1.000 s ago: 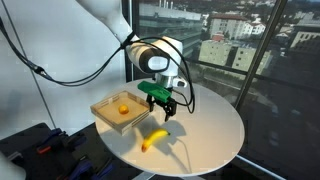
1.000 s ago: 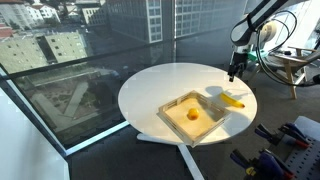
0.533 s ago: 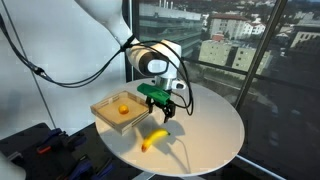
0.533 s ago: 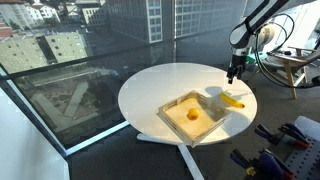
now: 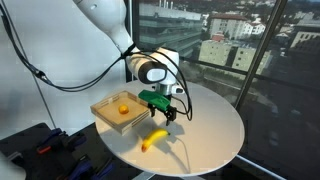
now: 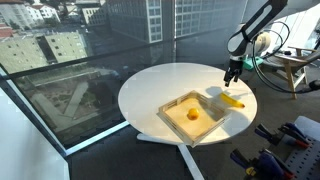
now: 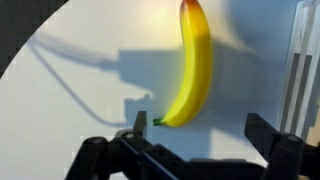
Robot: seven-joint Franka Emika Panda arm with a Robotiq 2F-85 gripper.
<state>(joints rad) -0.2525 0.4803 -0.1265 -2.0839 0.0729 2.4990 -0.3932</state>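
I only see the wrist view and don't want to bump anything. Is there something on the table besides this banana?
Observer: Yes, a wooden tray sits beside the banana.
Operator: Anything in it?
Observer: One orange.
Operator: Is the gripper touching the banana?
Observer: No, it hangs above the banana with a gap between them.

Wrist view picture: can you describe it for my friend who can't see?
A yellow banana lies on a white table, just beyond the robot's open claw. The claw's two dark fingers poke in from the bottom edge, one on each side.
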